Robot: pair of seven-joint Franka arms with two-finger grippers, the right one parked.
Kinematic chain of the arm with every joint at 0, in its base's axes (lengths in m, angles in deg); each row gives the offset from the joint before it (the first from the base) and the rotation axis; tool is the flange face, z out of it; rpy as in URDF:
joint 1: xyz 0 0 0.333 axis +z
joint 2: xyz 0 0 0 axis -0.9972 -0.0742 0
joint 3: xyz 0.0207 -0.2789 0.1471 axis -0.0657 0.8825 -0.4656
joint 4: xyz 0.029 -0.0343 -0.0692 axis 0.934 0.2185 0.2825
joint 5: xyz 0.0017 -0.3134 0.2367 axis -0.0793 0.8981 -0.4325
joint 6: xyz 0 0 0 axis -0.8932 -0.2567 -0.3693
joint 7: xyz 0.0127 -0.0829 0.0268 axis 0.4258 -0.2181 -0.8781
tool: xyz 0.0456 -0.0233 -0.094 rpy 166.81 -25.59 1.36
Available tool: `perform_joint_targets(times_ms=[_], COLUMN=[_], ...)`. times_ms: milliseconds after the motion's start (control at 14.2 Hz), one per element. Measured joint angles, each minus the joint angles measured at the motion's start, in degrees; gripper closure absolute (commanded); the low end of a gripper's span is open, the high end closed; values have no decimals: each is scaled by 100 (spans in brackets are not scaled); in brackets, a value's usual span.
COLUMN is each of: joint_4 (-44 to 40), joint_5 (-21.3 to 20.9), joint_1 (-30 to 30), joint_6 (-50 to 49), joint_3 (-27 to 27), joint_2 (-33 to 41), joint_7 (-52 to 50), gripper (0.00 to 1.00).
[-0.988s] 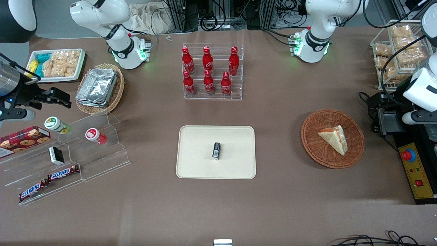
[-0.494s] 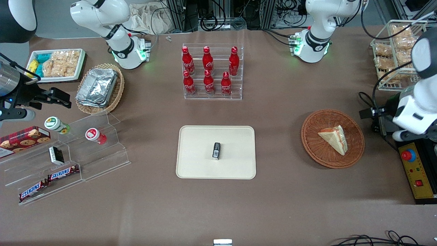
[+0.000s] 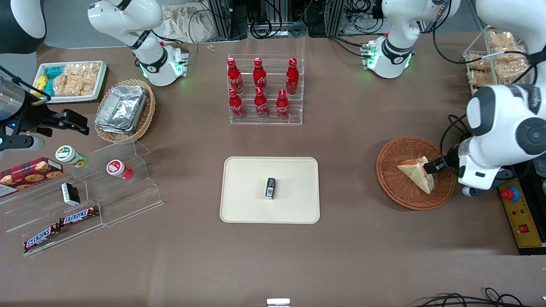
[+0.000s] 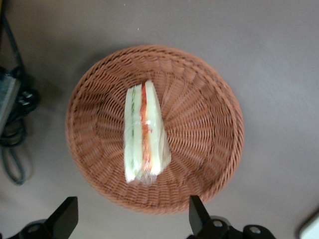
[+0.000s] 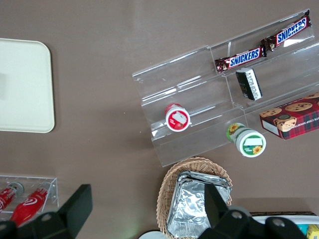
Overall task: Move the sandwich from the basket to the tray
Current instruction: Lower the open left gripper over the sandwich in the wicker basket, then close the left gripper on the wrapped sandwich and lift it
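The sandwich [image 3: 417,173] lies in the reddish-brown wicker basket [image 3: 399,194] toward the working arm's end of the table. It is a pale bread wedge in clear wrap with a red-orange filling line; it also shows in the left wrist view [image 4: 144,133], lying in the middle of the basket [image 4: 209,124]. My left gripper [image 3: 436,166] hovers above the basket's rim, beside the sandwich and apart from it. Its fingers [image 4: 66,219] are spread wide open and empty. The cream-beige tray [image 3: 247,204] lies at mid-table with a small black packet [image 3: 270,188] on it.
An acrylic rack of red cola bottles [image 3: 264,89] stands farther from the front camera than the tray. A yellow control box with a red button [image 3: 518,213] and cables [image 4: 14,129] lie beside the basket. A wire rack of snack packets [image 3: 495,59] stands at the table's corner.
The left arm has swung in from the table's edge toward the basket. Its gripper now hangs over the basket's rim by the sandwich. The sandwich has not moved.
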Motion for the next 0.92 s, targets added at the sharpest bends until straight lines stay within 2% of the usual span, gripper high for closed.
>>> perform_joint_targets(times_ms=[282,353,424,494,565,847,918], joint_4=[796,877,920,934,941,949,946], joint_5=[8,12,18,25,28,40,45], joint_1=[-1,-1,0,1,2,1,1], joint_6=[987,1057,1094,1121,1172,1429,1444], joint_3=[3,2,1,0,-2,-2,-2], joint_2=[-254,-317,-371,-430,-499,-790,-797], joint_7=[-750,-837,-908,-983,-1077,-1194,-1195], gripper=[0,3,18,44,59,95,100])
